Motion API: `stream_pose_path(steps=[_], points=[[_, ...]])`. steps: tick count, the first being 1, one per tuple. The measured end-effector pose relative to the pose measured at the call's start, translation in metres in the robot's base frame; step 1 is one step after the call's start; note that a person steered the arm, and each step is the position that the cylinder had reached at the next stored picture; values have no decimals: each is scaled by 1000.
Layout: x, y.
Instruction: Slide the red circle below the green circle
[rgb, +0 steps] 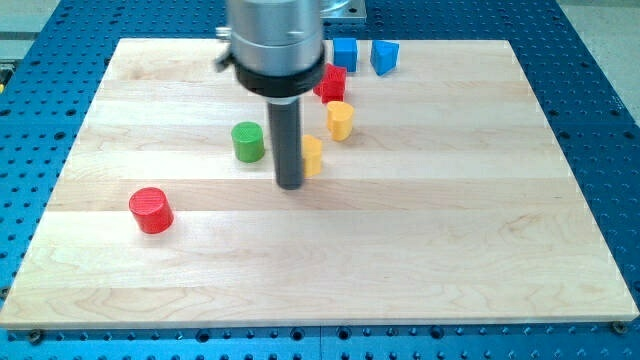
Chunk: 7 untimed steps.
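Note:
The red circle (151, 210) lies on the wooden board (420, 230) at the view's lower left. The green circle (248, 141) stands above and to the right of it, near the board's middle. My tip (290, 184) is just right of and slightly below the green circle, well to the right of the red circle. The rod hides part of a yellow block (313, 156) behind it.
A second yellow block (340, 120) sits right of the rod. A red block (331, 82) lies above it, partly behind the arm. Two blue blocks (345, 53) (384, 56) sit at the board's top edge.

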<state>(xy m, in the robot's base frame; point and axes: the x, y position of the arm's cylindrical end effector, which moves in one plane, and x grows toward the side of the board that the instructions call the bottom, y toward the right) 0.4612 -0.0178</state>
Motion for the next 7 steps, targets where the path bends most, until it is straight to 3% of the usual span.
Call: stream_pose_path(steps=[1,2,3,4,5,6,7], points=[[14,-14],[87,-89],[126,-214],[101,-206],[71,-158],[61,-193],[44,-175]])
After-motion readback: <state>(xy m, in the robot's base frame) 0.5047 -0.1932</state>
